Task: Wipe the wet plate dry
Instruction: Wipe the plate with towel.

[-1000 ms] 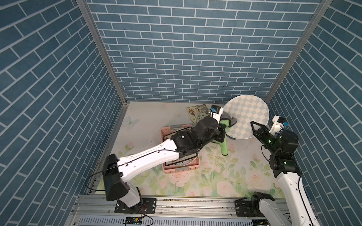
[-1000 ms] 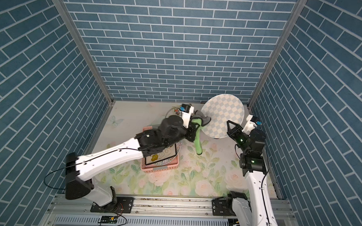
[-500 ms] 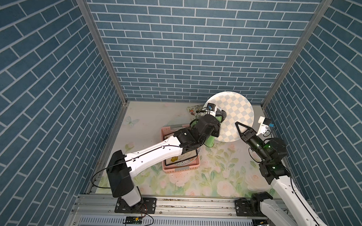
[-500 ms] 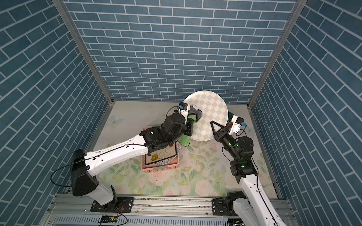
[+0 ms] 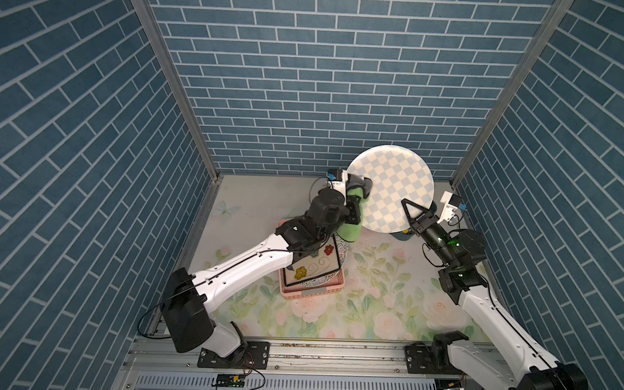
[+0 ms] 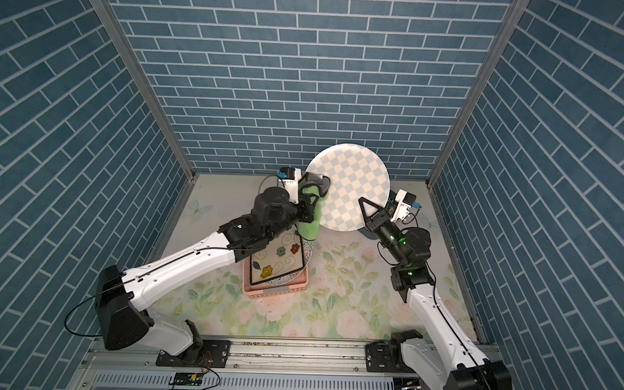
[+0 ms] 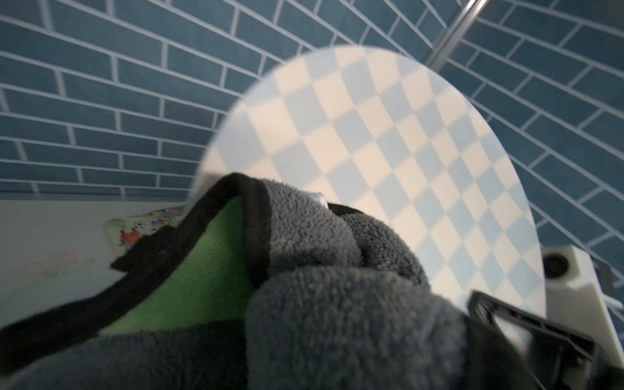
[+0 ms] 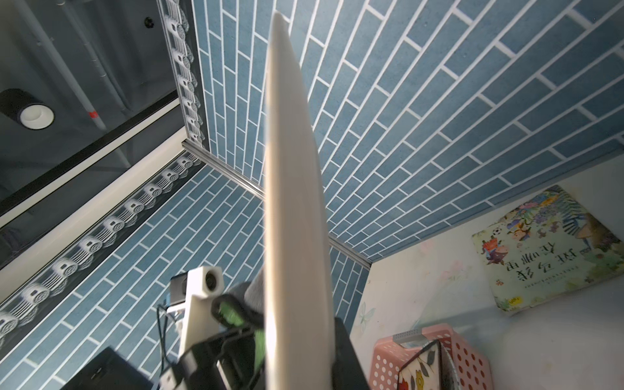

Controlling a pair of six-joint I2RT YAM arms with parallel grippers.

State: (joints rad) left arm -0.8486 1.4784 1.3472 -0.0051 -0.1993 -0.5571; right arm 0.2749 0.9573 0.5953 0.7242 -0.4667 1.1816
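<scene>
Toward the back right of the floral tabletop point(image 5: 371, 298), you are holding the round plate with pale blue and cream checks point(image 5: 393, 181) up off the surface. It is tilting steeply, and its checked face is facing the top views. Your right gripper point(image 5: 411, 213) is clamping the plate's lower rim with its jaws closed on it. In the right wrist view the plate is showing only as a thin cream edge point(image 8: 293, 202).

Your left gripper point(image 5: 355, 204) is pinching shut on the green and grey terry cloth with black trim point(image 5: 350, 229). In both top views the cloth's grey fold is pressing against the plate's left rim. The plate's upper rim is overlapping the back brick wall point(image 5: 307, 95), but I cannot tell whether it is touching.

Just below the cloth, the pink perforated plastic basket point(image 5: 310, 292) is sitting close under your left arm, with patterned dishes in it. A colourful picture book point(image 8: 547, 250) is lying flat by the back wall. The widest bare stretch of tabletop is lying to the right of the basket, in front of the plate.
</scene>
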